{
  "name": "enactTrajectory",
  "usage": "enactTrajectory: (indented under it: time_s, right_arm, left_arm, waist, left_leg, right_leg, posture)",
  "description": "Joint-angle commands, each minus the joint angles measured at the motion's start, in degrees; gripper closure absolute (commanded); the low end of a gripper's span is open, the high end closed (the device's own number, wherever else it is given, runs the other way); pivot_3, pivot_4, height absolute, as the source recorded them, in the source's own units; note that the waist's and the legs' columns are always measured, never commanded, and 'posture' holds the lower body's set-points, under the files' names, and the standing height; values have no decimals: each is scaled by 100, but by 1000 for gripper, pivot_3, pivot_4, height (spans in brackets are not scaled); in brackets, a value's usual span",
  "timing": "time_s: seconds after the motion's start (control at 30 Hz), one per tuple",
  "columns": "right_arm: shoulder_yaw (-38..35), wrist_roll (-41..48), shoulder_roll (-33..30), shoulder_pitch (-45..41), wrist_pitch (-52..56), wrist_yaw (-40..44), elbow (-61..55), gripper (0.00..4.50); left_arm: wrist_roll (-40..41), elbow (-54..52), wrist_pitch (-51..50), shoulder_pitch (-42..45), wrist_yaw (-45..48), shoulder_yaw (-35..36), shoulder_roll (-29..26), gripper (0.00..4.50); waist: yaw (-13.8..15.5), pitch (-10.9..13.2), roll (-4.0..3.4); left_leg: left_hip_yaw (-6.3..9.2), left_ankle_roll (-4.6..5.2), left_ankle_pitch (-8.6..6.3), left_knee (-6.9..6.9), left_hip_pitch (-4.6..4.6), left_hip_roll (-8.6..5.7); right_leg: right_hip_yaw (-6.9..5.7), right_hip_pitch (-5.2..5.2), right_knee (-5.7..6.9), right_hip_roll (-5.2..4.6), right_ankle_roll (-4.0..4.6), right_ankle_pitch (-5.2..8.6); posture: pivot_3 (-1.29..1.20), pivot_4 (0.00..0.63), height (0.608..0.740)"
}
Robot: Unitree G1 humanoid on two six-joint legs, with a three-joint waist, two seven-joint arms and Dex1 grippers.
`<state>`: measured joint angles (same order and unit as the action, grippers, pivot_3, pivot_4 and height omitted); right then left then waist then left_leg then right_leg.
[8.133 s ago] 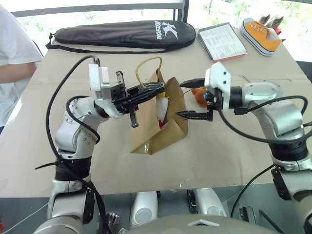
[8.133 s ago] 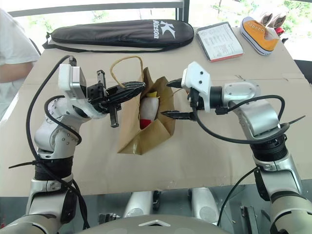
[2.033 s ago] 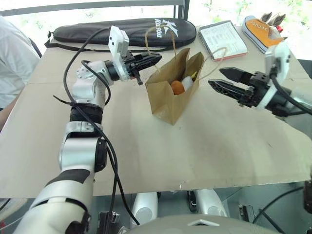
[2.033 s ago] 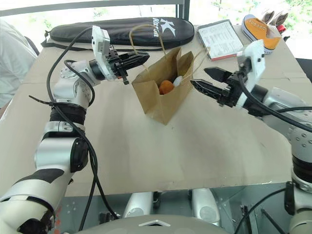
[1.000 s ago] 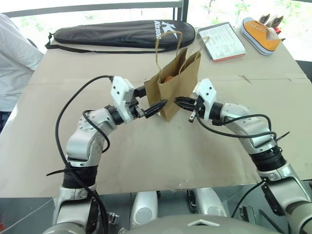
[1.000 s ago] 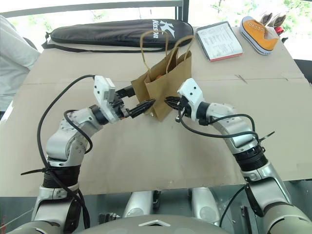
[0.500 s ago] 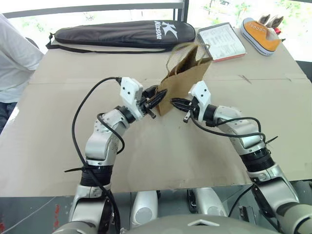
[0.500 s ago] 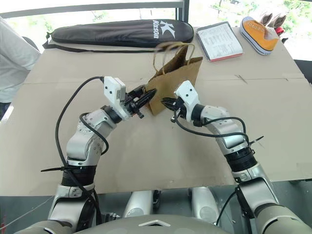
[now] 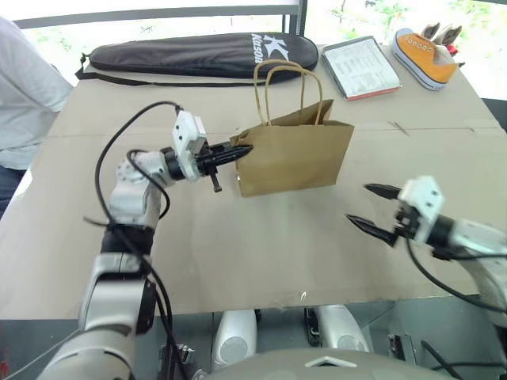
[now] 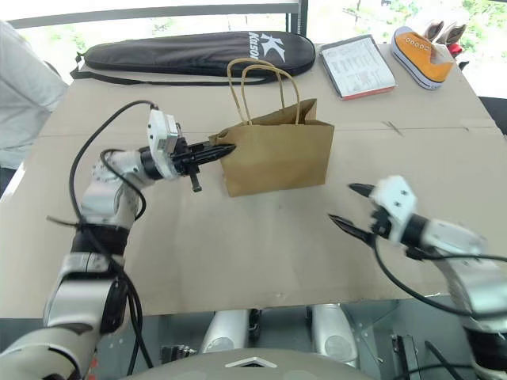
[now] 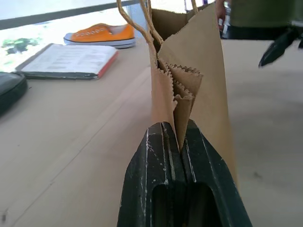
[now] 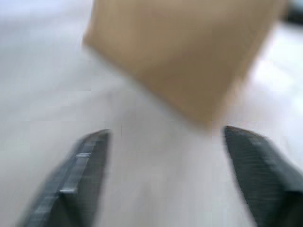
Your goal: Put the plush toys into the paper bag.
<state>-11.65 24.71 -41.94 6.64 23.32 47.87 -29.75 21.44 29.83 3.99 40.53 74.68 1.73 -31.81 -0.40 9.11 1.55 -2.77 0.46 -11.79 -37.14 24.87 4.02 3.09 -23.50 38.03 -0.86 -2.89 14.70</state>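
The brown paper bag [image 9: 297, 154] stands upright mid-table, pressed flat, broad side toward me, both loop handles up. My left gripper [image 9: 242, 149] reaches in level from the left and is shut on the bag's folded side edge; in the left wrist view its fingers [image 11: 156, 142] pinch the zigzag-cut pleat [image 11: 182, 90]. My right gripper [image 9: 358, 203] hangs open at the front right, well apart from the bag, with nothing between its fingers [image 12: 80, 170]. The plush toys are hidden.
A long black racket case [image 9: 202, 54] lies along the far edge. A booklet [image 9: 360, 67] and an orange sneaker [image 9: 426, 55] sit at the far right. A person in a white shirt [image 9: 28, 95] stands at the left. The table's front edge [image 9: 238, 305] is near me.
My right gripper opened, left the bag and drew back to the front right. My left gripper closed on the bag's side edge. The bag swung round and now stands flat and broadside.
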Motion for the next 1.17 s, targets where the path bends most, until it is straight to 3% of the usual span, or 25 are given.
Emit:
enactTrajectory:
  time_s: [0.03, 0.23, 0.43, 0.57, 0.9, 1.1, 1.17]
  right_arm:
    - [-879, 254, -205, 368, -141, 170, -428, 95]
    - [-1282, 415, -223, 620, -48, 72, -676, 95]
    - [-1291, 656, -279, 435, 59, 65, -647, 0]
    - [-1330, 821, -345, 237, 101, 129, -501, 0]
    - [-2096, 842, -571, 714, -19, 684, 157, 0]
    - [-2291, 673, -639, 869, -234, 934, 646, 0]
    - [-2215, 667, -651, 803, -253, 934, 707, 0]
  left_arm:
    - [-209, 898, 898, 583, 800, -72, -18, 4500]
    - [-564, 2038, 1189, 1096, 958, -161, 196, 4500]
    - [-330, 1566, 430, 905, 953, 43, 32, 2460]
    - [-93, 9, -694, 80, 490, 224, -308, 643]
    - [963, -4413, -3452, -3679, -1533, 1859, -985, 643]
    - [1704, -5499, -4034, -5287, -1784, 2849, -890, 643]
    - [1680, -5585, -3903, -5532, -1772, 2876, -903, 643]
  waist:
    - [-22, -2, 3]
    - [-28, -2, 4]
    - [-27, -2, 3]
    - [-67, -2, 3]
    - [-5, -2, 2]
    - [-33, -5, 4]
    - [-40, -4, 3]
  left_leg:
    - [-1, 0, 0, -5, -1, 0]
    - [0, 0, 0, -6, -5, 0]
    - [3, 0, 0, -6, -3, 0]
    - [2, 0, 0, -4, -3, 3]
    - [2, -1, -1, 6, -10, 16]
    - [-11, -2, -1, -8, -22, 17]
    - [-10, -2, -2, -7, -25, 18]
  right_leg:
    - [1, 3, -1, 0, -1, 0]
    - [2, 9, -1, 0, -1, 0]
    - [0, 9, -1, -1, -2, 0]
    - [2, 8, 2, -1, -1, -1]
    - [-4, 8, 3, -13, 5, 4]
    - [7, 17, -2, -30, 20, 13]
    - [9, 15, -2, -33, 20, 14]
  posture:
    - [0, 150, 740]
    - [0, 150, 740]
    - [0, 150, 740]
    - [0, 150, 740]
    - [0, 150, 740]
    - [0, 150, 740]
    - [0, 150, 740]
